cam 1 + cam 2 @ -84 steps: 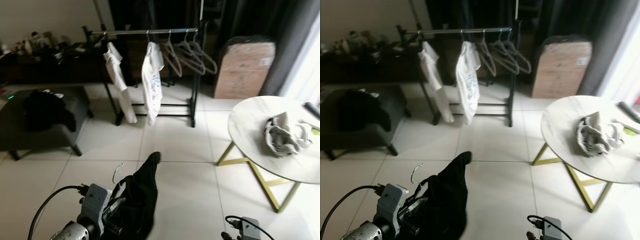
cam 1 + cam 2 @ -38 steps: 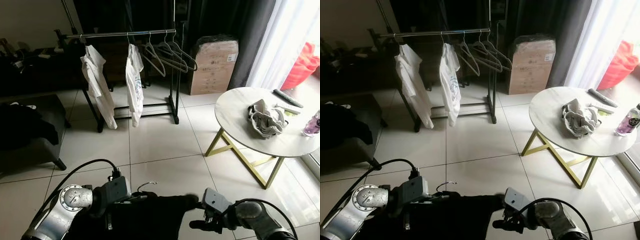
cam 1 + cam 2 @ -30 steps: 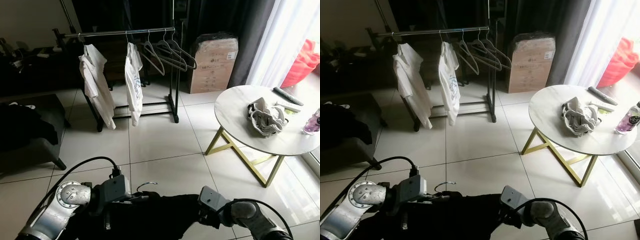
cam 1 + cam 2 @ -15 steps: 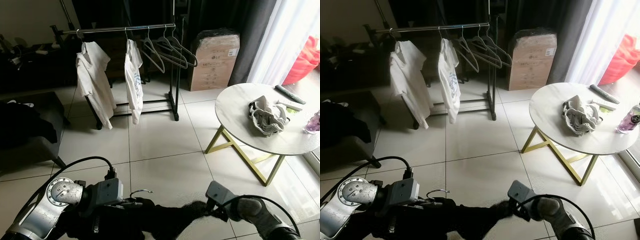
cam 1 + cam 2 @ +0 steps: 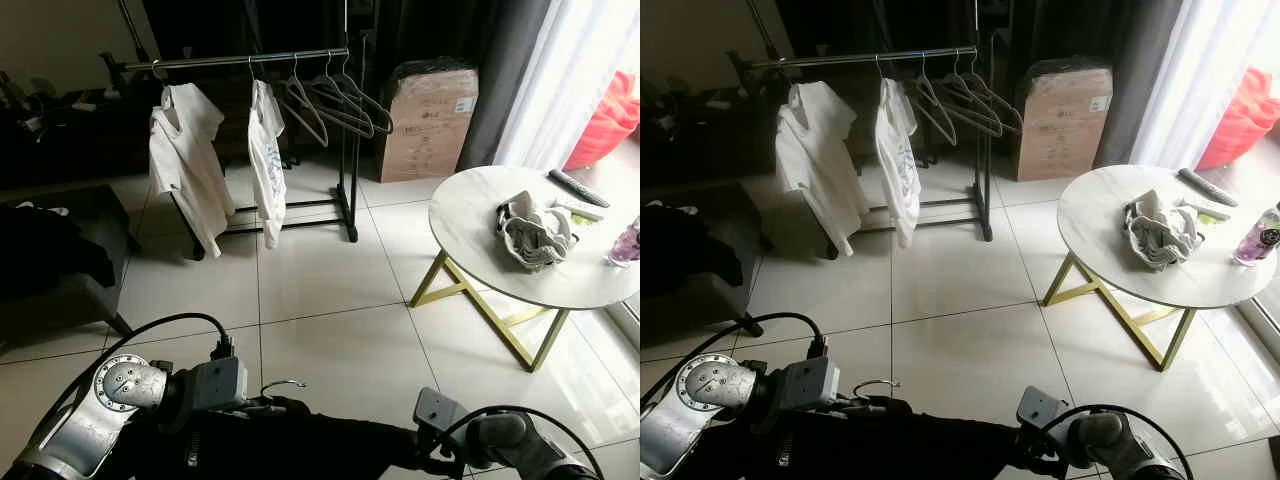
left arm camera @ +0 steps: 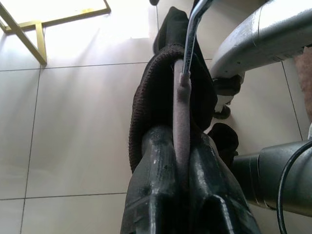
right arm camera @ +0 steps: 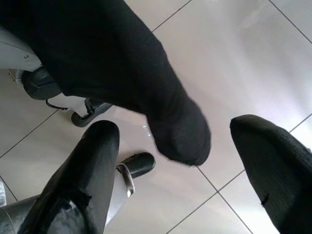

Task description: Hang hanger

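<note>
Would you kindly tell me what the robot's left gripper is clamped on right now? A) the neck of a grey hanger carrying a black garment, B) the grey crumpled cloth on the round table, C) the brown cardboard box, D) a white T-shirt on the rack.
A: in the left wrist view the left gripper is shut on the grey hanger, with the black garment draped round it and its metal hook beyond.
</note>
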{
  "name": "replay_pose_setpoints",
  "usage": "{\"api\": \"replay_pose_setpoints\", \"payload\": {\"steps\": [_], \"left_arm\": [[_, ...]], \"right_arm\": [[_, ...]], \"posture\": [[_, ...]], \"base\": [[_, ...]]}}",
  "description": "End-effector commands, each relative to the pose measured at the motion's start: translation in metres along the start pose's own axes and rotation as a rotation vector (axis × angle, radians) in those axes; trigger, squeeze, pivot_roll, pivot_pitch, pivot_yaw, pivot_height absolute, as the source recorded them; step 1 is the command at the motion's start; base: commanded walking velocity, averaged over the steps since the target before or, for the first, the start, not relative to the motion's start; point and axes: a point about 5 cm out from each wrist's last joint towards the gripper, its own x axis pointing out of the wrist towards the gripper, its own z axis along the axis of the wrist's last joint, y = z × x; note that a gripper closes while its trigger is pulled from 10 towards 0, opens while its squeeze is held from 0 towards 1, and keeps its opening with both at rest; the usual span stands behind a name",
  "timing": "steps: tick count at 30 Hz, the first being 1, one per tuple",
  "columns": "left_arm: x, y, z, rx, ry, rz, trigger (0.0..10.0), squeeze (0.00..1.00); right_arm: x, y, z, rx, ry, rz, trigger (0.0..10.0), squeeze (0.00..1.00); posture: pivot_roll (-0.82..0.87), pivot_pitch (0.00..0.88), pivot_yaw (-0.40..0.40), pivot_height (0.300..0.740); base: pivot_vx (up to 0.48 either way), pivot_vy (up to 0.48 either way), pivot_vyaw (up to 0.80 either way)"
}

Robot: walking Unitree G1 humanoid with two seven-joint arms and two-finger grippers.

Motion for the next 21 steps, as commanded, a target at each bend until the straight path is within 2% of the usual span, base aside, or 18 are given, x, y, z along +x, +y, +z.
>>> {"api": "replay_pose_setpoints", "payload": {"steps": [1,7,13,14,15,16,21], "left_arm": [[-0.003,0.005,0.011,0.049,-0.027,0.007,10.0,0.0],[-0.001,0.003,0.015,0.058,-0.04,-0.005,10.0,0.0],[0.0,0.003,0.016,0.063,-0.043,-0.01,10.0,0.0],[0.0,0.002,0.016,0.064,-0.042,-0.01,10.0,0.0],[0.0,0.002,0.016,0.064,-0.043,-0.01,10.0,0.0],[0.0,0.002,0.016,0.064,-0.043,-0.01,10.0,0.0],[0.001,0.002,0.016,0.064,-0.042,-0.012,10.0,0.0]], "right_arm": [[0.004,0.005,-0.003,0.016,0.015,0.013,10.0,0.0],[0.014,0.015,0.003,0.068,-0.01,0.005,10.0,0.0],[0.017,0.015,0.005,0.102,-0.021,-0.033,10.0,0.0],[0.016,0.014,0.006,0.108,-0.025,-0.041,2.5,0.0],[0.016,0.014,0.006,0.113,-0.026,-0.047,2.5,0.0],[0.016,0.013,0.005,0.116,-0.027,-0.049,0.0,0.0],[0.015,0.013,0.002,0.09,-0.005,-0.052,0.0,0.0]], "posture": [[0.03,0.1,0.051,0.74],[0.04,0.086,0.052,0.74],[0.04,0.079,0.05,0.74],[0.04,0.079,0.05,0.74],[0.04,0.077,0.05,0.74],[0.04,0.077,0.05,0.74],[0.04,0.077,0.05,0.74]], "base": [[0.0,0.0,0.0],[0.0,0.0,0.0],[0.0,0.0,0.0],[0.0,0.0,0.0],[0.0,0.0,0.0],[0.0,0.0,0.0],[0.0,0.0,0.0]]}}
